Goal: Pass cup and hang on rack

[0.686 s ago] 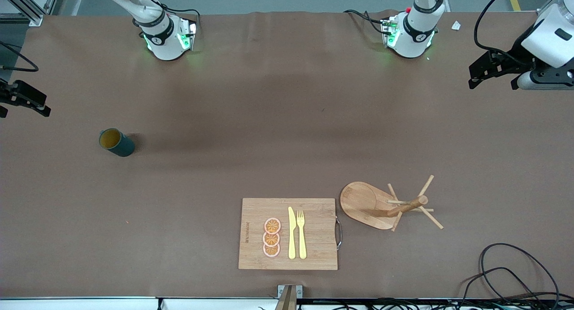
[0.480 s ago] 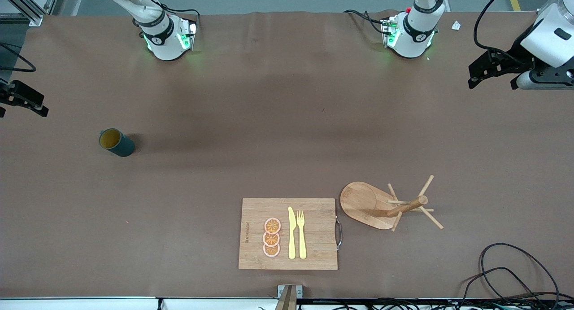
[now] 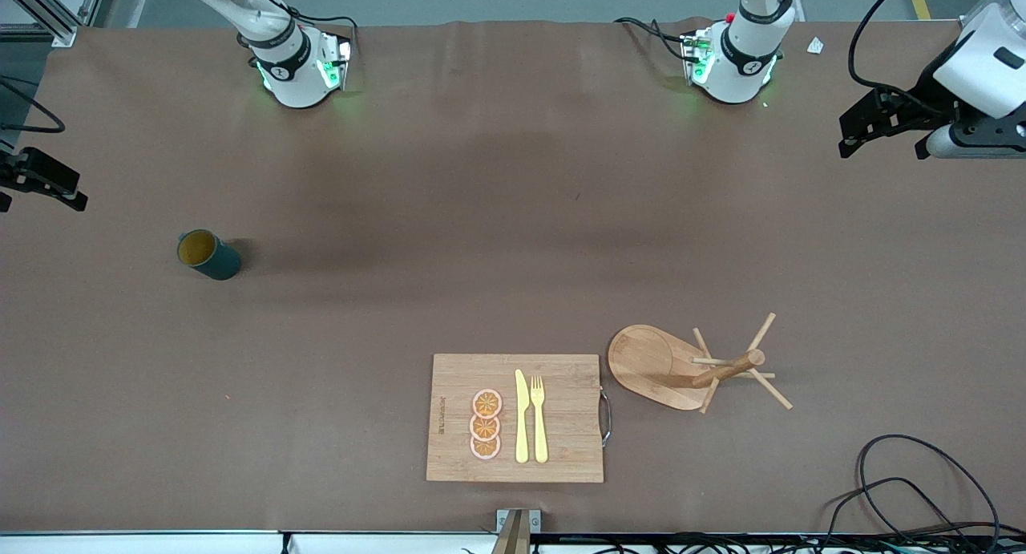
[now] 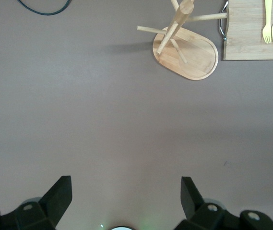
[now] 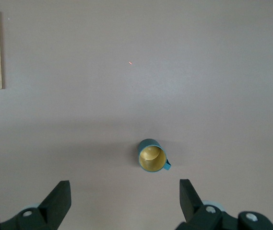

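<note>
Since the earlier frames both grippers have stayed in place; nothing on the table [image 3: 497,241] has moved. The right gripper hangs in the air over the right arm's end of the table, its fingers [image 5: 59,196] spread wide apart and holding nothing. The cup [image 3: 208,254] stands upright on the table at that end, its yellow-orange inside showing, well apart from the rack and clear of both grippers; in the right wrist view the cup [image 5: 152,156] sits between the spread fingers' lines, with its handle visible on one side. The left gripper hovers over the left arm's end of the table, its fingers [image 4: 60,194] likewise wide apart and empty. The rack [image 3: 689,367] stands nearer the front camera, just beside the cutting board [image 3: 515,418], which carries three orange slices [image 3: 486,424], a yellow knife [image 3: 522,416] and a yellow fork [image 3: 539,418]. A black cable [image 3: 914,482] lies looped near the table's corner at the left arm's end.
</note>
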Robot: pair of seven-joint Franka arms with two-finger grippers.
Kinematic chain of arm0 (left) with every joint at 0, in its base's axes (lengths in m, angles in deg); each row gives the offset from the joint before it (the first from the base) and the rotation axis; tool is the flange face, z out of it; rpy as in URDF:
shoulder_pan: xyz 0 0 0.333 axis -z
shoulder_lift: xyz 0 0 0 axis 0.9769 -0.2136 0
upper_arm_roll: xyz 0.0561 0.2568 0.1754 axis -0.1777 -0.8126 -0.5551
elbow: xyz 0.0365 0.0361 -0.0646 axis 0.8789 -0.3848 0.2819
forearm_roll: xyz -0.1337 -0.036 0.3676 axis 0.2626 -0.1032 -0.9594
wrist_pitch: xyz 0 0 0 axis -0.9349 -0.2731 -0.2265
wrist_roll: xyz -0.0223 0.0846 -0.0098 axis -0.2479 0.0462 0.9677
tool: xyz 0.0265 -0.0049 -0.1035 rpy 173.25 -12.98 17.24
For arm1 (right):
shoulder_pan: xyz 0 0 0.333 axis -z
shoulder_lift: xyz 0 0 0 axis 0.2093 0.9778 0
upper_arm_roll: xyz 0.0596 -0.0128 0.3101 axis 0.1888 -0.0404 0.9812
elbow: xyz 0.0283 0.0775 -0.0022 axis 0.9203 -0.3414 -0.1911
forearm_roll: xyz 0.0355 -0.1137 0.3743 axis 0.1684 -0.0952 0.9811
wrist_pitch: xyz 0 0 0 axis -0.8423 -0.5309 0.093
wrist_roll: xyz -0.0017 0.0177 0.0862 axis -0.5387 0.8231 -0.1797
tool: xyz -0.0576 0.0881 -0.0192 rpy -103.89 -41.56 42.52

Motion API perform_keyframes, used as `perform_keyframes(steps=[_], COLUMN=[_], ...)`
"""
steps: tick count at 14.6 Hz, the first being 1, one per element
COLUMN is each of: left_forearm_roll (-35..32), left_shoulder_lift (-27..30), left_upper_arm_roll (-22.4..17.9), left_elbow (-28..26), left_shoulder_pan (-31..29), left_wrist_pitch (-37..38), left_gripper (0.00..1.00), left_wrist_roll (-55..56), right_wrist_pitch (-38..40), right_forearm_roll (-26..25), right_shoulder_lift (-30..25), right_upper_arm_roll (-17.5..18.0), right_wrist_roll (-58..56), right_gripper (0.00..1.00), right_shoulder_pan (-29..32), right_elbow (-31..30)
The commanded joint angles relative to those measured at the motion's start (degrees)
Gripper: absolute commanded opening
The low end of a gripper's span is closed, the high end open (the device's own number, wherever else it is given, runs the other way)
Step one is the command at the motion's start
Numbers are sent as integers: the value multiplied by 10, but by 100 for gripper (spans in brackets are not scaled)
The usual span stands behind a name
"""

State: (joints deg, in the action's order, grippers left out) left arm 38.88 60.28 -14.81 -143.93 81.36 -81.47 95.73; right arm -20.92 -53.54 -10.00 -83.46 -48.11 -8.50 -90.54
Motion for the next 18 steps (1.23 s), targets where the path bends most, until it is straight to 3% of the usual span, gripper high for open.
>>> perform_keyframes(steps=[1, 18], left_forearm_roll=[-24, -24], left_shoulder_lift=[-6, -5], left_upper_arm_roll=[3, 3], left_elbow=[16, 1], left_shoulder_pan=[2, 2], left_wrist_pitch=[10, 16], left_gripper=[100, 100], left_wrist_roll=[-2, -3], right_wrist_pitch=[5, 10], right_forearm_roll=[8, 8], right_shoulder_lift=[0, -1], right_upper_arm_roll=[2, 2], right_wrist_roll=[1, 0], right_gripper=[100, 100], right_shoulder_pan=[4, 2], right_elbow=[0, -5])
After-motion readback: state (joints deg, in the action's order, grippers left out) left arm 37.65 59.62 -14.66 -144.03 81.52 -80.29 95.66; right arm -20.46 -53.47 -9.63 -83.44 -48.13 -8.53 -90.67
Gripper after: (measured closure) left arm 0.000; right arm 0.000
